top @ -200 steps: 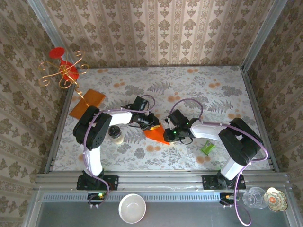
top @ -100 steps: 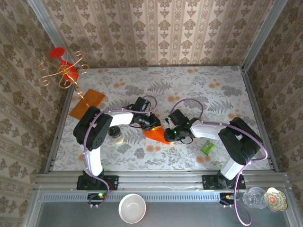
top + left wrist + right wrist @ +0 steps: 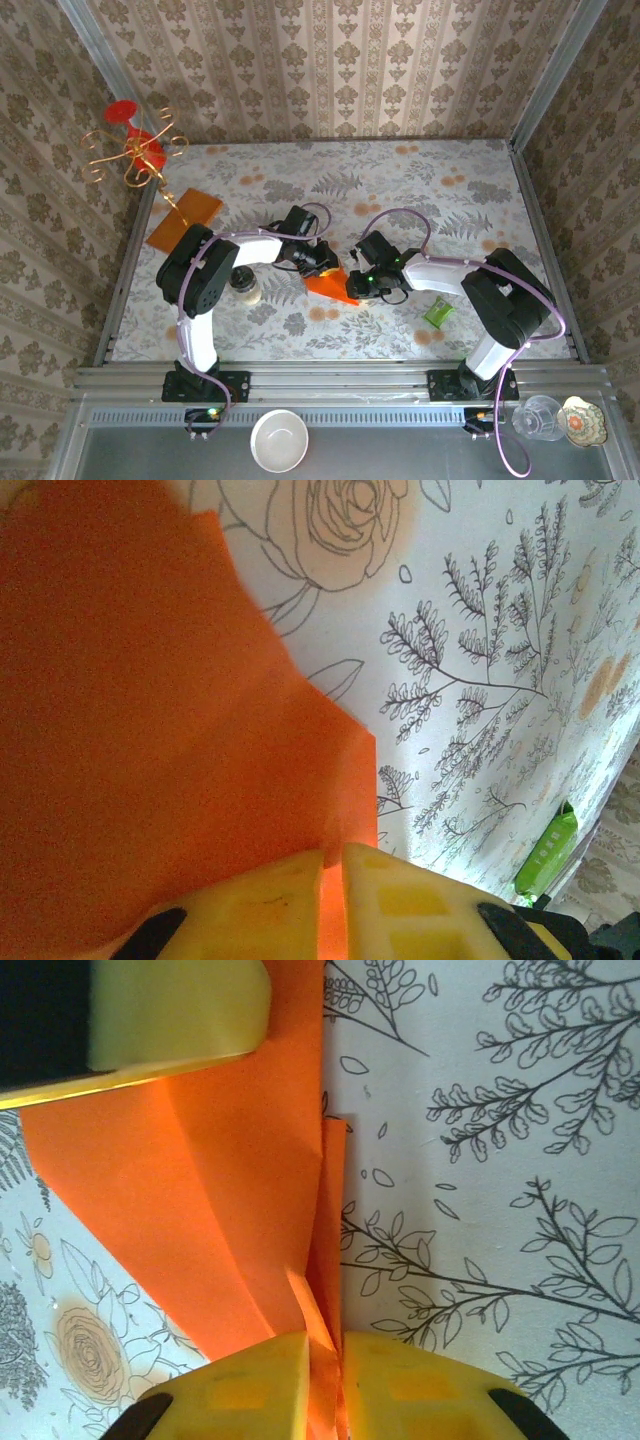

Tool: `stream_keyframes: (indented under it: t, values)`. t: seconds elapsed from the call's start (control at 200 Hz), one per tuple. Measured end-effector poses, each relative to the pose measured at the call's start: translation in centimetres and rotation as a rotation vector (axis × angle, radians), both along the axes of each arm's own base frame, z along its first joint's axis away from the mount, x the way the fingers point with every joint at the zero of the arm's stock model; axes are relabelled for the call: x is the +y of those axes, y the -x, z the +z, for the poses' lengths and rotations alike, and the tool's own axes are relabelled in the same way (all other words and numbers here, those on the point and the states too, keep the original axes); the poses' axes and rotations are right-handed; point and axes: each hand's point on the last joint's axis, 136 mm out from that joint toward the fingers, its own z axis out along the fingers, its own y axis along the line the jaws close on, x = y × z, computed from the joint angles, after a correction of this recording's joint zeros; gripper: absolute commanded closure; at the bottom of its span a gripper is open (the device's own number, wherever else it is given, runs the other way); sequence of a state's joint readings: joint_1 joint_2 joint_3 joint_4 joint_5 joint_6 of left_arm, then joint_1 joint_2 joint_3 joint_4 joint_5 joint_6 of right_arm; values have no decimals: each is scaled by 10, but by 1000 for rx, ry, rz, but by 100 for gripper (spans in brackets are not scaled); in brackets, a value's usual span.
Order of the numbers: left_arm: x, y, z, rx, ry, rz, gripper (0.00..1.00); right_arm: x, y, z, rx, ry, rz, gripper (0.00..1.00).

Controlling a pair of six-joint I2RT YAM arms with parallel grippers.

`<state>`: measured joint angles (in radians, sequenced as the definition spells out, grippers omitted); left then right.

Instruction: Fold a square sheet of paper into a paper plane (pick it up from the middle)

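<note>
The bright red-orange sheet of paper (image 3: pixel 330 285) lies in the middle of the flowered table (image 3: pixel 420 190), already creased into a layered wedge, and the two arms meet over it. The left gripper (image 3: pixel 321 263) sits over its back middle. Its yellow fingers (image 3: pixel 270 895) are squeezed almost together, with a sliver of the paper pinched in the narrow gap. The right gripper (image 3: pixel 358 284) sits at the paper's right side, its fingertips (image 3: pixel 400 1380) closed on the stacked fold where the layers meet. A small jar (image 3: pixel 245 285) stands left of the paper, and a green packet (image 3: pixel 438 313) lies well off to the right.
</note>
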<state>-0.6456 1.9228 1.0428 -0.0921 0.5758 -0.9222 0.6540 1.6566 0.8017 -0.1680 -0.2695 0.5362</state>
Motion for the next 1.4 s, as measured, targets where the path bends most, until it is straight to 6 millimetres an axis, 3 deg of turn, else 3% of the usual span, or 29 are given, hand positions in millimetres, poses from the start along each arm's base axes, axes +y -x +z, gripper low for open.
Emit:
stream_keyframes:
  t: [0.18,0.265,0.365,0.755,1.075,1.401]
  values:
    - [1,0,-2,18,-15,1,85,2,-4,27,-39,-51,-38,70]
    - [1,0,-2,23,-19,0,85,6,-7,47,-75,-89,-42,76]
    - [1,0,-2,26,-22,0,85,13,-11,54,-75,-122,-41,84]
    - [3,0,-4,32,-37,0,86,39,-15,21,43,-156,14,93]
    - [4,0,-4,34,-38,1,87,29,-12,-2,73,-153,5,95]
    - [5,-1,-5,48,-32,1,87,24,-6,-3,34,-221,27,96]
